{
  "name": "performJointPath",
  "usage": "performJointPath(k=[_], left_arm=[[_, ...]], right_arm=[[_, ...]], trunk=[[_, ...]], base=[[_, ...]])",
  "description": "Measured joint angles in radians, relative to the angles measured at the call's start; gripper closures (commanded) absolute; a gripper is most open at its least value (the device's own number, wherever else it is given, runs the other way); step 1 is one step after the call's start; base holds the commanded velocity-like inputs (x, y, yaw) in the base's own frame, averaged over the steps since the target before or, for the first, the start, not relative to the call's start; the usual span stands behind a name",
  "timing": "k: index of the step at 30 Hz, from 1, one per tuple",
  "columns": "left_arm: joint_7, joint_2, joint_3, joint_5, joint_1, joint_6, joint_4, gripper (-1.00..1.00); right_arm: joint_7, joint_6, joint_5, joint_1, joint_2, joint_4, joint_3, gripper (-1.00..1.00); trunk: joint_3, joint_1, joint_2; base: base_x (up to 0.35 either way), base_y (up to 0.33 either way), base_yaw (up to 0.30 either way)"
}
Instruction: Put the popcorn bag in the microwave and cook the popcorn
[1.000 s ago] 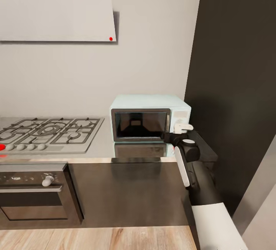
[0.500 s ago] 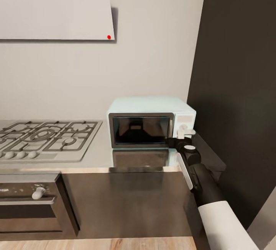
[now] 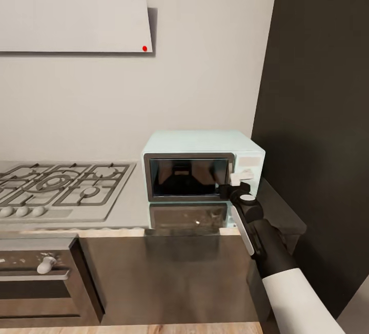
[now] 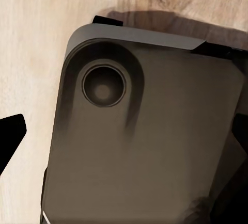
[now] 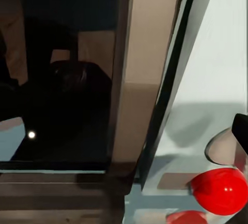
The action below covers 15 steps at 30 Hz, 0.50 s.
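The mint-blue microwave (image 3: pixel 202 142) stands on the grey countertop (image 3: pixel 128 211) against the wall, its dark glass door closed. My right gripper (image 3: pixel 241 176) is up against its white control panel, at the door's edge. In the right wrist view the microwave's door frame (image 5: pixel 139 74) runs close in front of the camera. A lit red round light (image 5: pixel 219 190) and a pale knob (image 5: pixel 223 149) sit just past one dark fingertip (image 5: pixel 241 127). The door's edge is between the fingers. A dark rounded shape (image 5: pixel 77 92) shows behind the glass; I cannot tell what it is. My left gripper (image 4: pixel 124 136) hangs open over my own base.
The grey gas hob (image 3: pixel 61 188) lies left of the microwave, with the white hood (image 3: pixel 72 14) above it and the dark steel oven (image 3: pixel 41 272) below. A tall dark unit (image 3: pixel 318 119) walls off the right side. Wooden floor (image 4: pixel 31 38) lies under the left arm.
The head view has shifted closer and to the right, so the hob slid left. My right arm has stretched forward, with the gripper staying at the microwave's panel.
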Motion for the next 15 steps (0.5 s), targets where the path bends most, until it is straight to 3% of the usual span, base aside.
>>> performJointPath(k=[15], left_arm=[[0.0, 0.0, 0.0, 0.0, 0.0, 0.0, -0.002, -1.0]], right_arm=[[0.001, 0.006, -0.011, 0.027, -0.004, -0.037, 0.0, -1.0]], trunk=[[0.0, 0.0, -0.001]], base=[[0.043, 0.0, 0.0]])
